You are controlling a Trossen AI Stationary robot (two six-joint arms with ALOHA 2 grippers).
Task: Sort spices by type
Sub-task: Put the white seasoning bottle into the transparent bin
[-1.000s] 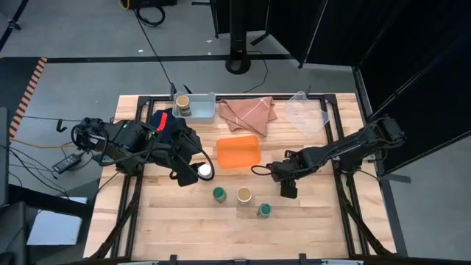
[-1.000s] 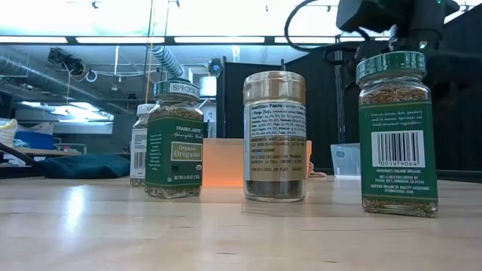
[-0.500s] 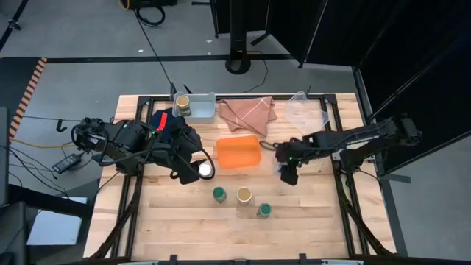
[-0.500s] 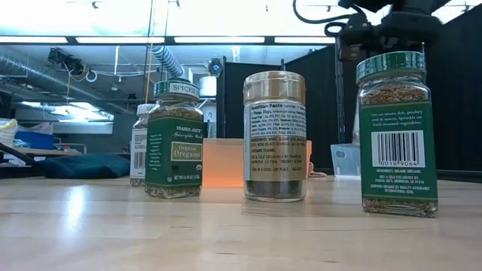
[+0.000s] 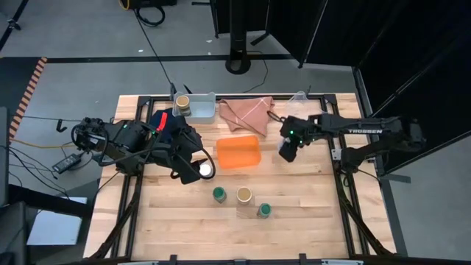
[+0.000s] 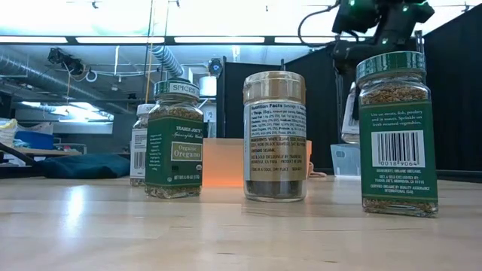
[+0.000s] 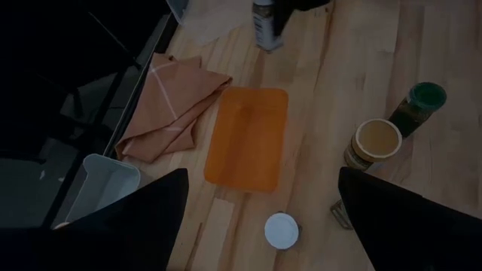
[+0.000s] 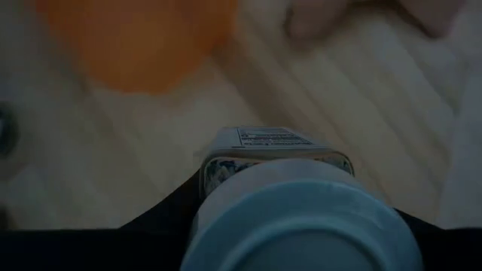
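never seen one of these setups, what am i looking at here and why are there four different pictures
This is a robot with two dark arms at a wooden table, sorting spice jars. One picture looks straight down from above, one sits at table height, and the other two come from cameras on each arm's wrist.

From above, the left gripper waits beside a white-capped jar. The right gripper holds another white-capped jar lifted just right of the orange tray; its wrist camera looks down onto the cap.

In front stand two green-capped jars with a tan-capped jar between them. At the back is a grey bin with a second tan-capped jar inside, and a folded cloth.
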